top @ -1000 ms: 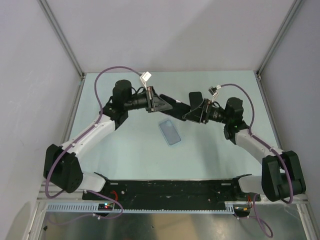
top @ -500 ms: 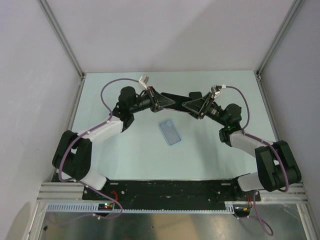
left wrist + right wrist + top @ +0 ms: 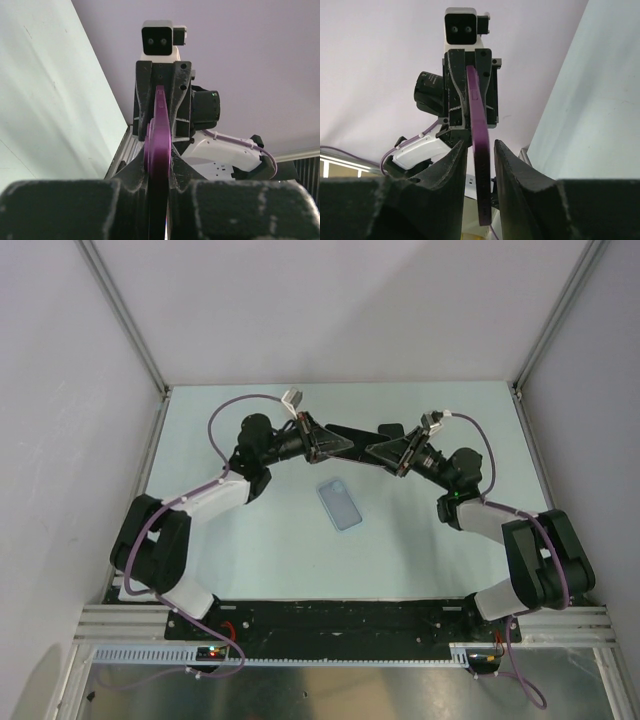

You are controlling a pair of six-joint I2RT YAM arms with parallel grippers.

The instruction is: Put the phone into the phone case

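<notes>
Item: phone (image 3: 160, 125), purple, held up off the tabletop (image 3: 250, 540) in the far-middle area, between the two arms. Orientation: long axis runs left to right from one tool to the other. It shows edge-on as a thin strip in both wrist views. Left tool (image 3: 157, 200): clamped on one end of the phone, pads tight against both flat faces. Right tool (image 3: 479, 150): its fingers (image 3: 454, 165) stand closely on either side of the other end. Only slivers show between pad and phone, and they do not press it yet. Item: phone case (image 3: 340, 504), pale blue and translucent, lying flat on the tabletop just nearer than the held phone. Its long axis runs near to far, with the far end angled slightly left. Clearance: the case lies apart from both tools, with pale green surface showing on every side of it. It is well apart from the grey walls (image 3: 60, 390) and from the near rail where the arm bases sit.
</notes>
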